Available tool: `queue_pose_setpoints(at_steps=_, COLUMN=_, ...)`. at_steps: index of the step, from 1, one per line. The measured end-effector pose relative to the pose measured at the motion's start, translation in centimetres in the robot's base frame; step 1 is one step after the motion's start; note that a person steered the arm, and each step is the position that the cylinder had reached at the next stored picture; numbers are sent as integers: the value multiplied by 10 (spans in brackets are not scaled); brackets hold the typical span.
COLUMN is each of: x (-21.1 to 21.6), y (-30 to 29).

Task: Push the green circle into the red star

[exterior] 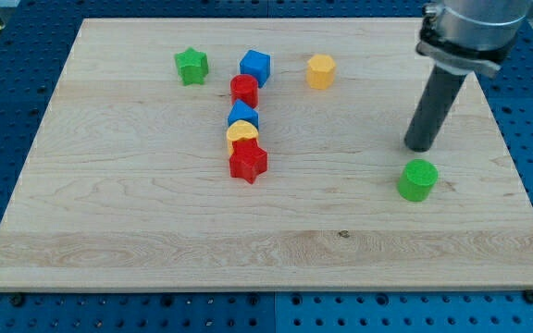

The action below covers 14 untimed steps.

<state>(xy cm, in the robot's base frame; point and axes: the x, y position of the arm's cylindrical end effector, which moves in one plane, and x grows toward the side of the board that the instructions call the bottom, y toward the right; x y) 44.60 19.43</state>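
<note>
Above green circle (418, 179): my tip (420, 147).

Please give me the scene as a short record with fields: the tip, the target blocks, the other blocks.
tip: my tip just above the green circle, not touching
goal block: red star, far to the view's left
column above star: yellow block, blue block, red block, blue cube
others: green star, orange block

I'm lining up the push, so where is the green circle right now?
The green circle sits alone on the board's right side, far to the right of the red star, with my tip just above it in the view.
</note>
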Motion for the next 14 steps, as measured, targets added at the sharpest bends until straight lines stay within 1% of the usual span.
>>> queue_pose_setpoints(at_steps=1, x=6, y=28)
queue_pose_setpoints(at_steps=3, x=72, y=54)
queue_pose_setpoints(at_steps=5, x=71, y=54)
queue_pose_setpoints(at_steps=6, x=65, y=45)
queue_pose_setpoints(at_steps=8, x=76, y=16)
queue_pose_setpoints(at_steps=10, x=77, y=10)
queue_pose_setpoints(at_steps=13, x=64, y=6)
queue_pose_setpoints(at_steps=14, x=64, y=-8)
